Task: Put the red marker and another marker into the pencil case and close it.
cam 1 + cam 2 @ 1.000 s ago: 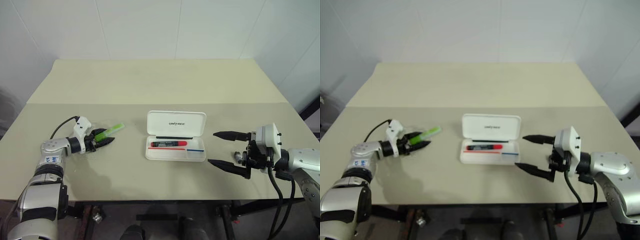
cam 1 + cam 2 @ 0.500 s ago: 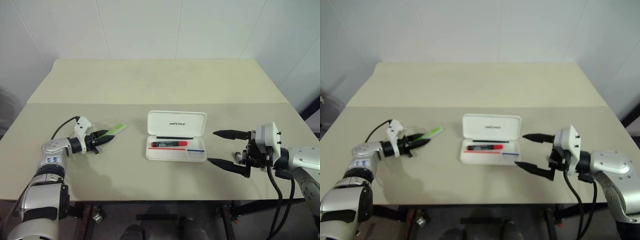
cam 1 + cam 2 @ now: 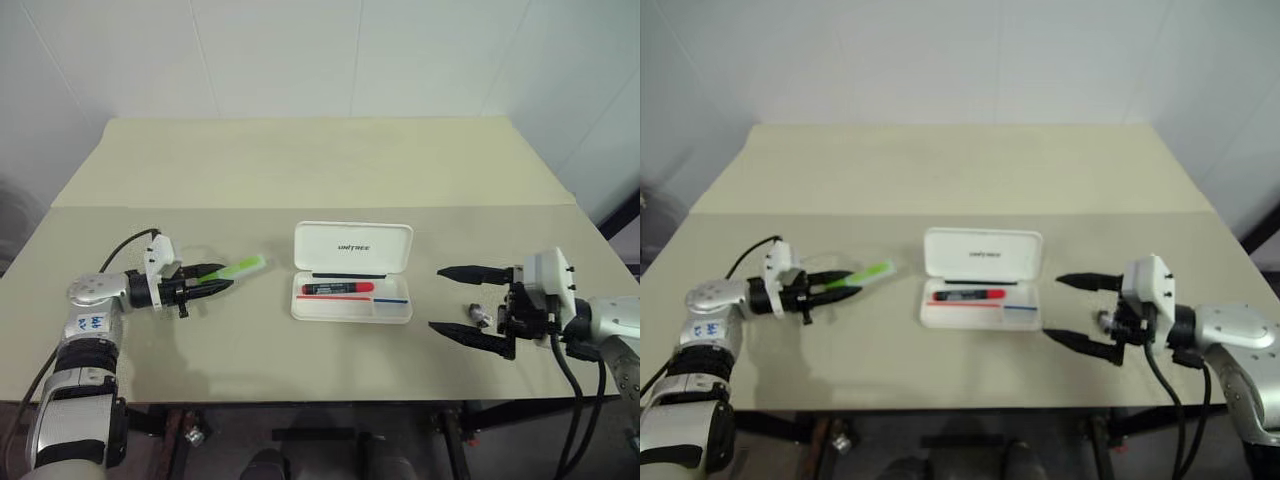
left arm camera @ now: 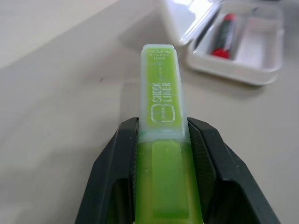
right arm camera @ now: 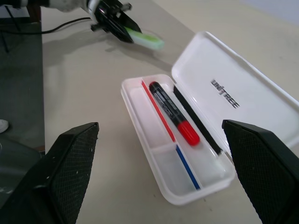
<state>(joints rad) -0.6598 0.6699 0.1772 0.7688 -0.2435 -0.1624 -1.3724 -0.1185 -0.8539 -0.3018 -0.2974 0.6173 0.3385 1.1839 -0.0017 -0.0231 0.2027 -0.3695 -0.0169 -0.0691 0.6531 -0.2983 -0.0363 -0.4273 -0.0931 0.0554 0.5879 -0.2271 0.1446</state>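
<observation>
Table (image 3: 320, 170): beige top, lies under left gripper (image 3: 225, 283) and right gripper (image 3: 436, 298), runs on well beyond both to the far wall. Seam (image 3: 150, 207) crosses the top side to side, just beyond both grippers; far part a bit lighter than near part. Wall (image 3: 300, 50): white panels w/ thin vertical joints, well beyond both. Dark frame bars (image 3: 310, 435) under table's front edge, nearer than the grippers.

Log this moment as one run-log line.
left tool: shut on green highlighter, above table | right tool: open, right of pencil case | pencil case: lid open, red marker inside
</observation>
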